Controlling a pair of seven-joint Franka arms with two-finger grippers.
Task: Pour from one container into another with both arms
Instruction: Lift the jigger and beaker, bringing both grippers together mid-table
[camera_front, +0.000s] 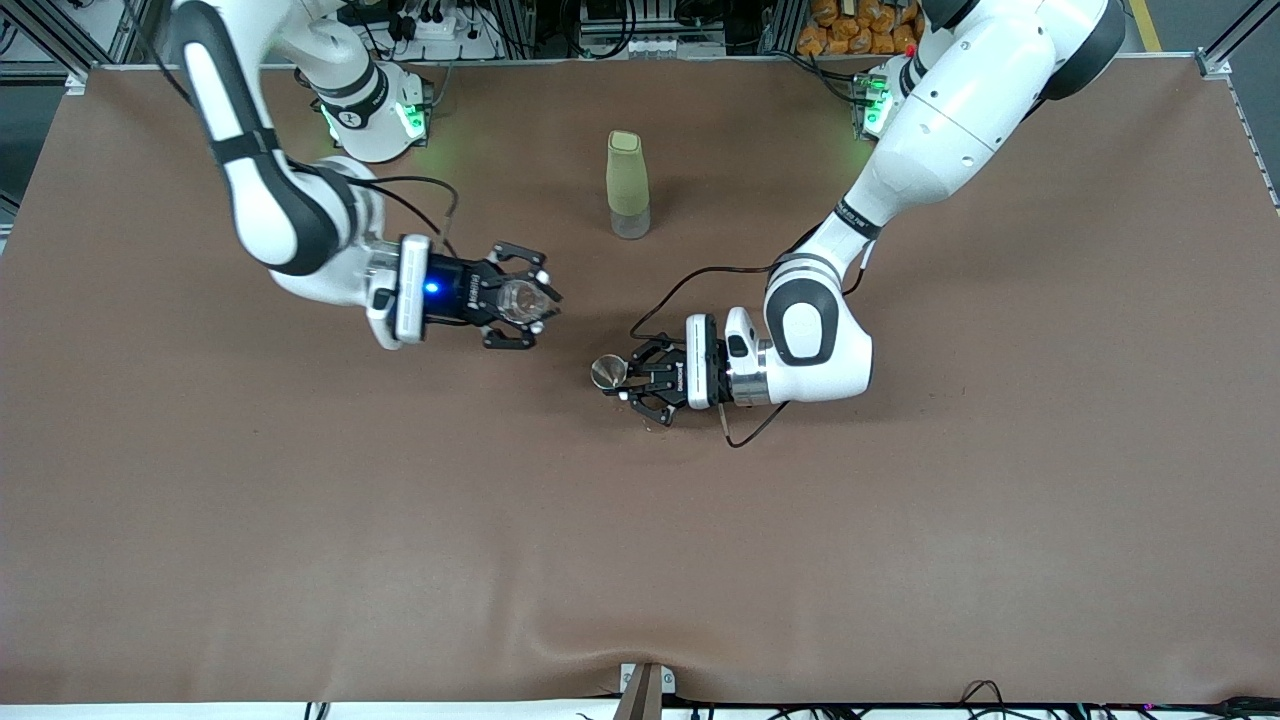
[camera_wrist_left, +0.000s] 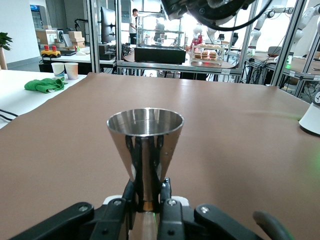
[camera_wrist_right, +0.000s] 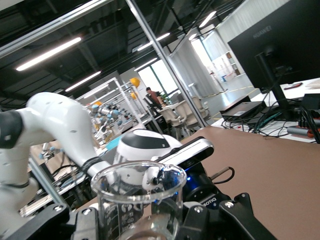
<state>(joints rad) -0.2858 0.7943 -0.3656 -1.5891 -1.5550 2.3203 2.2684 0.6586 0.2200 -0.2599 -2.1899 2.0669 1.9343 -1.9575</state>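
A clear glass beaker (camera_front: 518, 298) stands upright between the fingers of my right gripper (camera_front: 527, 301), which is shut on it toward the right arm's end of the table. Its rim and printed scale fill the right wrist view (camera_wrist_right: 137, 200), where the right gripper (camera_wrist_right: 141, 229) clamps its wall. My left gripper (camera_front: 618, 378) is shut on the narrow waist of a steel jigger cup (camera_front: 606, 371), mouth up, low over the brown table. The left wrist view shows the jigger cup (camera_wrist_left: 145, 135) upright above the left gripper (camera_wrist_left: 148, 201). The two grippers face each other, a short gap apart.
A tall bottle in an olive-green sleeve (camera_front: 628, 185) stands farther from the front camera, between the two arms. A black cable (camera_front: 745, 438) loops on the brown table cover (camera_front: 640, 560) beside the left wrist. The left arm's gripper (camera_wrist_right: 202, 192) shows past the beaker.
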